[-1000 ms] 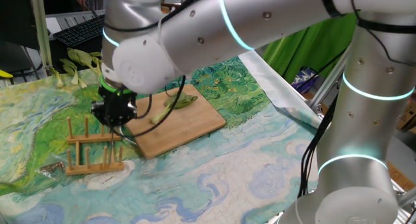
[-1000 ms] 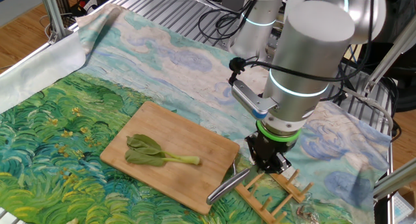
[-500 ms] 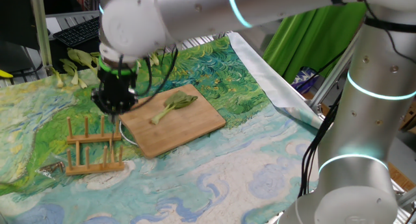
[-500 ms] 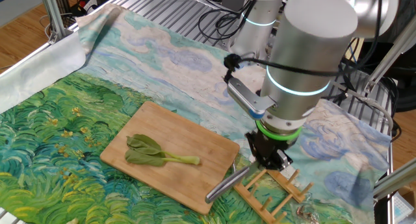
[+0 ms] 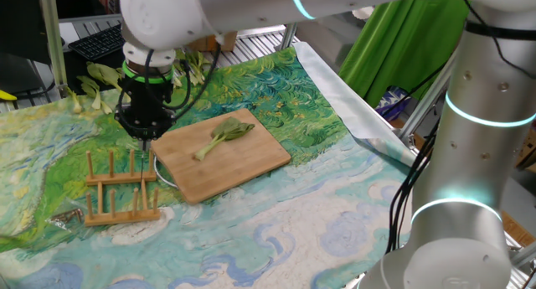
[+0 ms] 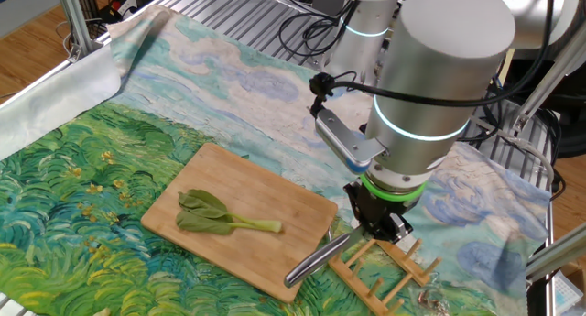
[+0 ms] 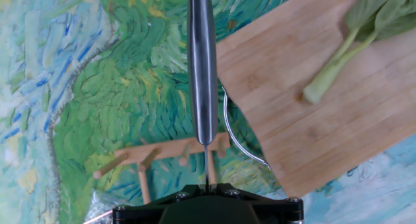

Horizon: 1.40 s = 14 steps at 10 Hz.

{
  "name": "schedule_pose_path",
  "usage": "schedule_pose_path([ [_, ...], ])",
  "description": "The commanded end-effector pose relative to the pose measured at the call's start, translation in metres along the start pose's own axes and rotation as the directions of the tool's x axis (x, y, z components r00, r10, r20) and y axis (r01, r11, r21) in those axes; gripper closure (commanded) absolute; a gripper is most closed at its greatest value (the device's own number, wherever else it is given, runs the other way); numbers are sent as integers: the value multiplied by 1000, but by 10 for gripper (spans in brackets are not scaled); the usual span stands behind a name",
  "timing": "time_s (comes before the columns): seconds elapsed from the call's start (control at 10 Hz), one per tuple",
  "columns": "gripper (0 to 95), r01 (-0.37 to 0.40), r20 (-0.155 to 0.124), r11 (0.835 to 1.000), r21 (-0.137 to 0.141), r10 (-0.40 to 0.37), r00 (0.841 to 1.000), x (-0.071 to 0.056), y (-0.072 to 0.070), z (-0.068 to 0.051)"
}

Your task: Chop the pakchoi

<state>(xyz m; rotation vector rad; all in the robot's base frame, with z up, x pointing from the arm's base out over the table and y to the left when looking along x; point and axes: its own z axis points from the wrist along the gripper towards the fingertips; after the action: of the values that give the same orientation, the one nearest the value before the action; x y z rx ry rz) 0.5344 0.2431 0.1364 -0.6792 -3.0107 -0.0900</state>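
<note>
I am holding the knife (image 7: 202,68) in my end effector (image 6: 378,226), jaws clamped tight on the blade end, so the metal handle is sticking out ahead of me in the hand view. In the other fixed view the handle is slanting down and out past the near corner of the cutting board (image 6: 275,215). The end effector is pointing straight down over the wooden rack (image 6: 389,266), just beside the board's edge.

The pakchoi (image 6: 220,215) is lying whole and uncut on the cutting board, pale stalk toward one end, dark leaves toward the other, roughly mid-board. It is well apart from the knife. A pile of other greens (image 5: 100,79) is sitting at the far edge of the desk (image 5: 276,230), away from the board; not involved.

Step in hand, as I am judging it: the knife is gripped and off the rack, and no cut is made yet.

Next move is calling for carrying the knife across over the board, lining the cutting edge across the stalk, then pressing down. Note: I cannot tell from these views which way the cutting edge is facing. The wire loop (image 7: 237,136) beside the board's corner is lying under my path; clearance needed.
</note>
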Motion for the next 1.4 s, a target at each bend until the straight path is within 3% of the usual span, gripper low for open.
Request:
schedule_pose_path([
  [0.1,950,2,4,1000,7,-2,1000,1,-2,-2],
  [1.0,950,50,-1,999,10,-50,999,-21,-17,-7],
  [1.4,950,115,3,993,13,-115,993,-49,-37,-3],
])
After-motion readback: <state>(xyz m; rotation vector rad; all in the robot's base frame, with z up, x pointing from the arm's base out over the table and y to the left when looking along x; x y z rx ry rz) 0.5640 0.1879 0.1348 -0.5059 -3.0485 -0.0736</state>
